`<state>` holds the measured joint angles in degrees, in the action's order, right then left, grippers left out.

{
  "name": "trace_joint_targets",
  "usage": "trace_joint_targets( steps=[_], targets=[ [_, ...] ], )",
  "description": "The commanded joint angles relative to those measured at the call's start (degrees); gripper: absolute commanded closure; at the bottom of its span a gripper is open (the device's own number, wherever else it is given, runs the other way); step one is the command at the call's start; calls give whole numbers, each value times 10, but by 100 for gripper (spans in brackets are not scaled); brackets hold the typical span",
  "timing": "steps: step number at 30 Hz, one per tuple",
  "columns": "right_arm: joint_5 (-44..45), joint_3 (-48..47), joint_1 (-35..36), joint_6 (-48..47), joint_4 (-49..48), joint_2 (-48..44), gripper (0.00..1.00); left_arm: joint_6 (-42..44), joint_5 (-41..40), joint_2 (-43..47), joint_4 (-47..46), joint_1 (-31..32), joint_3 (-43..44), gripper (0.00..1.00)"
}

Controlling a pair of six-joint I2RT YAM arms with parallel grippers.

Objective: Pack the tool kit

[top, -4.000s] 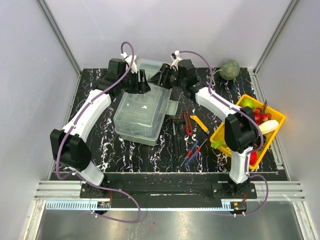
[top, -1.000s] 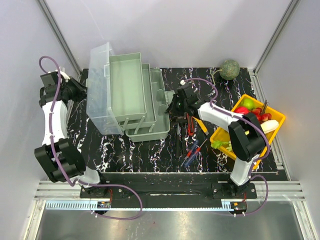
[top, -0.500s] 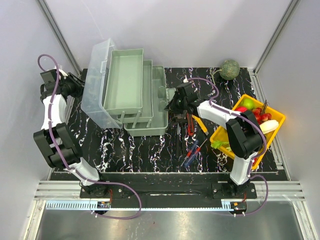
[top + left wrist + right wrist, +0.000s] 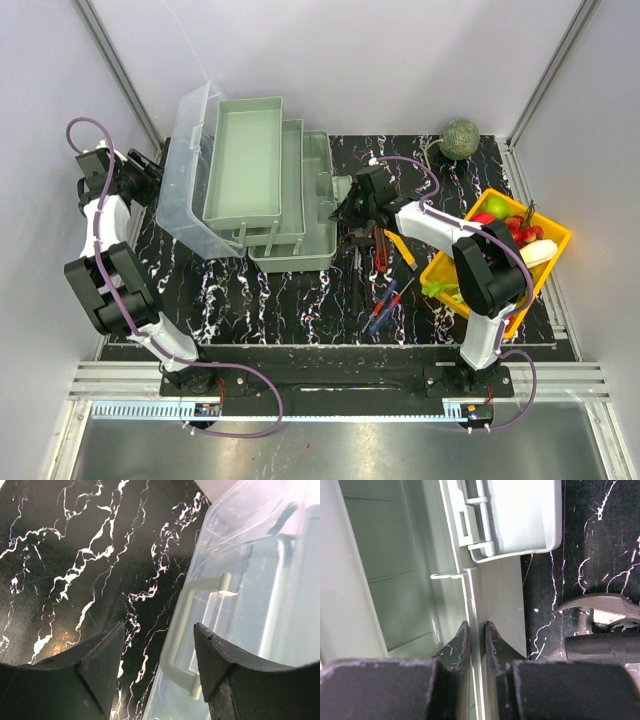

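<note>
1. Toolbox (image 4: 300,252) sits open at the back left of the table (image 4: 270,300); clear lid (image 4: 185,190) swung out to the left, fold-out trays (image 4: 243,160) stepped up over the base
2. Right pincer (image 4: 477,642) is narrow, fingers (image 4: 457,645) pinching the toolbox's right rim, one inside the wall and one outside; latch flap (image 4: 520,515) sits just beyond on the same rim
3. Left pincer (image 4: 157,670) is wide, holding nothing; it hangs over the table just beside the lid, with the lid handle (image 4: 182,630) in the gap close to one finger. Can't tell if they touch
4. Hammer (image 4: 352,262) lies on the table just right of the toolbox; its head (image 4: 600,607) shows in the right wrist view, near the pinched rim but apart from it
5. Red pliers (image 4: 377,247) and yellow knife (image 4: 400,249) lie just beside the hammer, screwdrivers (image 4: 388,302) nearer the front edge; all outside the box
6. Yellow tray (image 4: 548,262) of fruit at the right edge, green melon (image 4: 460,138) in the back right corner
</note>
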<state>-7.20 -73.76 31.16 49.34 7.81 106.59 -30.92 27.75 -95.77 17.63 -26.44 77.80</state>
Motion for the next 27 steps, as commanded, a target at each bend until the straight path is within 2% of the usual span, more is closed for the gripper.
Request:
trace_joint_targets(
  steps=[1, 7, 15, 21, 27],
  targets=[
    [21, 11, -21, 45, -31, 4, 96, 16, -14, 4, -27, 5, -31, 40],
    [33, 9, -22, 41, -18, 11, 96, 7, -109, 13, -25, 4, -71, 54],
    [45, 7, -20, 22, -14, 30, 97, 19, -200, 9, -13, 9, -88, 59],
    [40, 9, -21, 13, -20, 31, 97, 64, -301, -33, 69, 33, -38, 63],
    [38, 9, -21, 8, -22, 36, 97, 42, -392, -31, 98, 40, -47, 64]
  ],
)
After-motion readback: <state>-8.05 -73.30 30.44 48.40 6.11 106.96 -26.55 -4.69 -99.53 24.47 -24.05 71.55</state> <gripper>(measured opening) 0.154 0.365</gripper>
